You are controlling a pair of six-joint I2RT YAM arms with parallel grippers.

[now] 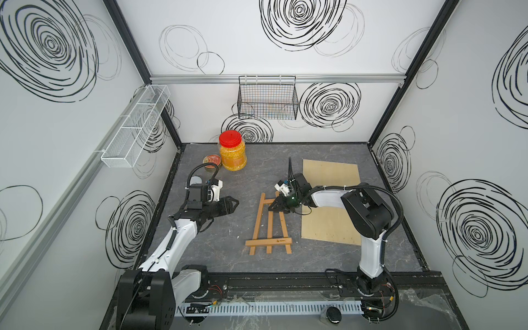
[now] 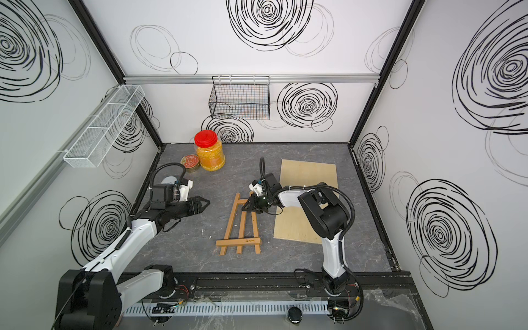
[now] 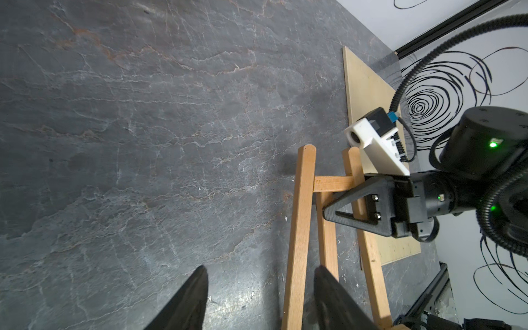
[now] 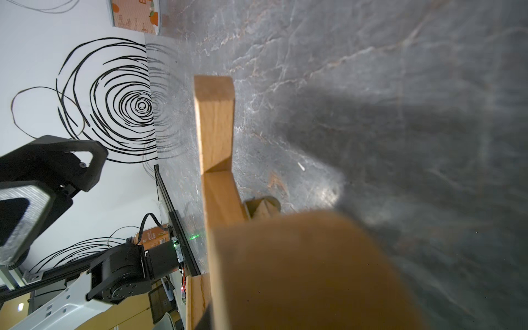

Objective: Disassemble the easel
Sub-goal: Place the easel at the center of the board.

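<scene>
The honey-brown easel (image 1: 258, 223) (image 2: 230, 223) lies flat mid-table, its ledge strip (image 1: 265, 242) toward the front. My right gripper (image 1: 271, 208) (image 2: 245, 207) is shut on the easel's upper end, by the top crossbar and right leg; in the left wrist view that gripper (image 3: 327, 213) lies across the right leg. Blurred wood of the easel (image 4: 214, 128) covers the lower middle of the right wrist view and hides the jaws. My left gripper (image 1: 236, 203) (image 2: 208, 203) hovers open to the left of the easel, holding nothing. In its wrist view the left gripper (image 3: 261, 285) frames the left leg (image 3: 300, 228).
A pale plywood board (image 1: 331, 177) lies flat right of the easel, under the right arm. A red-lidded jar (image 1: 233, 154) and a round tin (image 1: 212, 161) stand at the back left. A black wire basket (image 1: 267, 98) and a white one (image 1: 137, 125) hang on the walls.
</scene>
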